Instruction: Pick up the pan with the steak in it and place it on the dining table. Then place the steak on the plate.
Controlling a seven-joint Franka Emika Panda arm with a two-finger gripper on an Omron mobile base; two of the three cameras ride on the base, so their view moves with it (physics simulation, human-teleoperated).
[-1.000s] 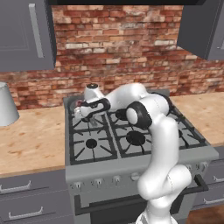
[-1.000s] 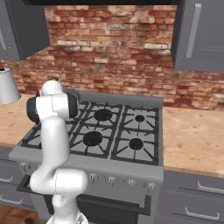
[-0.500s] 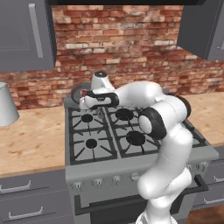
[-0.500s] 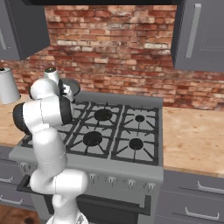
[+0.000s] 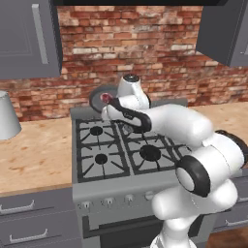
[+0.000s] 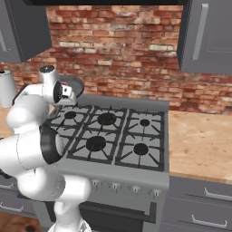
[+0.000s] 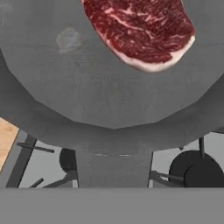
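Observation:
The dark grey pan point(image 5: 97, 94) hangs tilted in the air above the stove's back left corner, in front of the brick wall. The red marbled steak point(image 5: 105, 98) lies inside it. My gripper point(image 5: 113, 103) is shut on the pan's handle, right at the rim. In the right base view the pan point(image 6: 75, 83) sits just past my gripper point(image 6: 67, 92). The hand view looks into the pan point(image 7: 87, 83), with the steak point(image 7: 141, 30) at the top and the handle point(image 7: 113, 164) running down to my hidden fingertips. The dining table and the plate are out of view.
Below the pan is the grey gas stove point(image 5: 121, 150) with black grates point(image 6: 106, 136). Wood counters point(image 5: 34, 155) point(image 6: 199, 140) flank it. A pale grey pot point(image 5: 7, 116) stands on the left counter. Grey wall cabinets point(image 5: 26, 38) point(image 6: 206, 36) hang above.
The hand has risen and carried the pan with the steak off the back left burner, up and back from the brick wall. The arm's elbow has swung out toward the cameras.

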